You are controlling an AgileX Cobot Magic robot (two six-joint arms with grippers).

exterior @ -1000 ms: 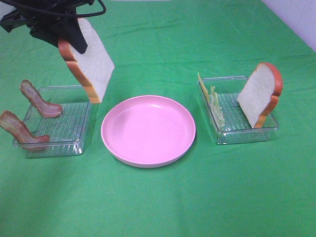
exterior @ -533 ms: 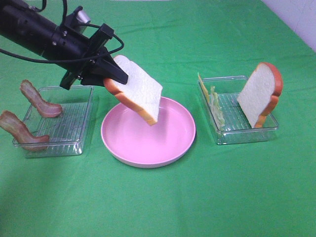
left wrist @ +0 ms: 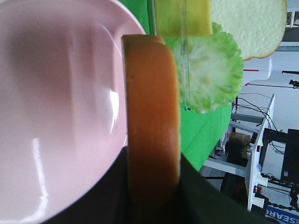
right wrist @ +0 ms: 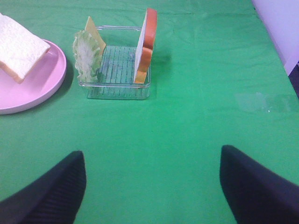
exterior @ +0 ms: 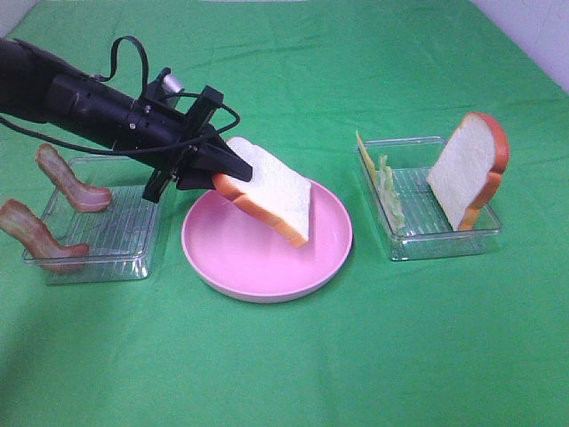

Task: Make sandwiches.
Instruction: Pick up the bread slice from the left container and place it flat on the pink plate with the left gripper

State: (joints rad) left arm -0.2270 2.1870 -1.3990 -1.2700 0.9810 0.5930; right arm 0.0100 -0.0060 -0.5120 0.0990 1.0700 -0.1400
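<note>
My left gripper (exterior: 224, 174) is shut on the crust edge of a white bread slice (exterior: 277, 190) with an orange-brown crust. The slice hangs tilted over the round pink plate (exterior: 267, 290), its low corner close to the plate floor. The left wrist view shows the crust (left wrist: 152, 126) edge-on between the dark fingers, with the plate (left wrist: 56, 116) beside it. A second bread slice (exterior: 469, 167) stands in the right tray with a lettuce leaf (exterior: 389, 190) and a cheese slice (exterior: 363, 155). Two bacon strips (exterior: 69, 178) lean in the left tray. My right gripper (right wrist: 152, 186) hovers open over bare cloth.
Two clear plastic trays sit on the green cloth: the left tray (exterior: 133, 258) beside the plate, the right tray (exterior: 444, 245) on the plate's other side. In the right wrist view the right tray (right wrist: 117, 91) lies ahead of the open fingers (right wrist: 46, 191).
The left arm swung the bread slice down and to the right, from above the left tray to over the plate, and the slice tipped from nearly upright to a flatter slant.
</note>
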